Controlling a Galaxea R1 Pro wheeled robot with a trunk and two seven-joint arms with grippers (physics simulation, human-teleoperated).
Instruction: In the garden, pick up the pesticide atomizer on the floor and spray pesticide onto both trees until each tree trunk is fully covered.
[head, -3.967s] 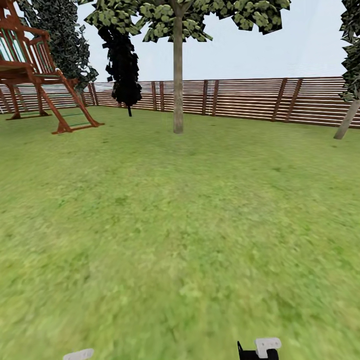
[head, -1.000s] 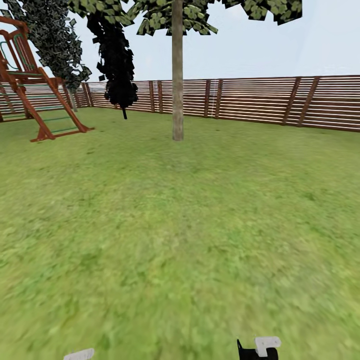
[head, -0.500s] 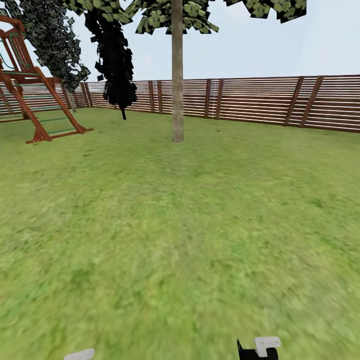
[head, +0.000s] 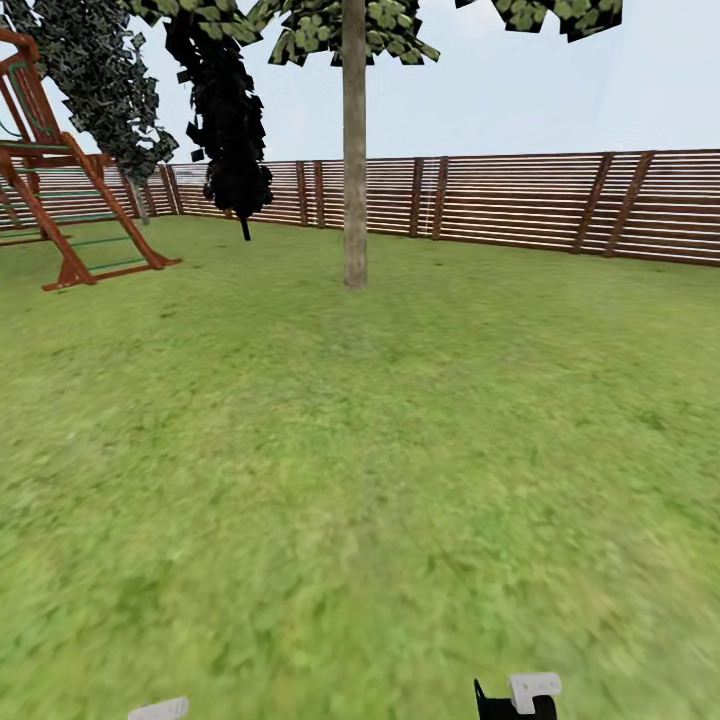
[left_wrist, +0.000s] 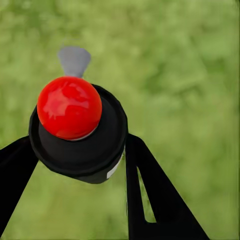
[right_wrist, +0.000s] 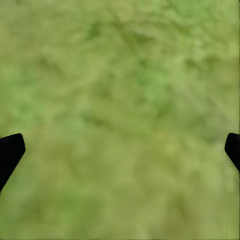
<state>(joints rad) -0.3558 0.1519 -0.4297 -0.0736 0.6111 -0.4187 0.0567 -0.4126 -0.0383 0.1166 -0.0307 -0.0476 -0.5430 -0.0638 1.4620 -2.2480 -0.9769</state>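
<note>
The pesticide atomizer (left_wrist: 80, 132), a black bottle with a red round top and a grey nozzle, sits between the black fingers of my left gripper (left_wrist: 77, 145), which is shut on it above blurred grass. My right gripper (right_wrist: 122, 147) is open, its two black fingertips far apart with only grass between them. In the head view, one tree (head: 354, 180) with a straight grey-tan trunk stands ahead at the centre of the garden lawn (head: 360, 450), well beyond both arms. No white mist shows anywhere.
A brown slat fence (head: 520, 200) closes the far side. A red-brown wooden climbing frame (head: 70, 220) stands at the far left, with a leafy tree (head: 100, 80) behind it and a near-black thin-trunked tree (head: 232, 110) by the fence. Open grass lies between me and the trunk.
The whole head view has shifted as the camera moved closer: the trunk looks nearer, the climbing frame has slid left, and the leaning tree at the far right has left the view.
</note>
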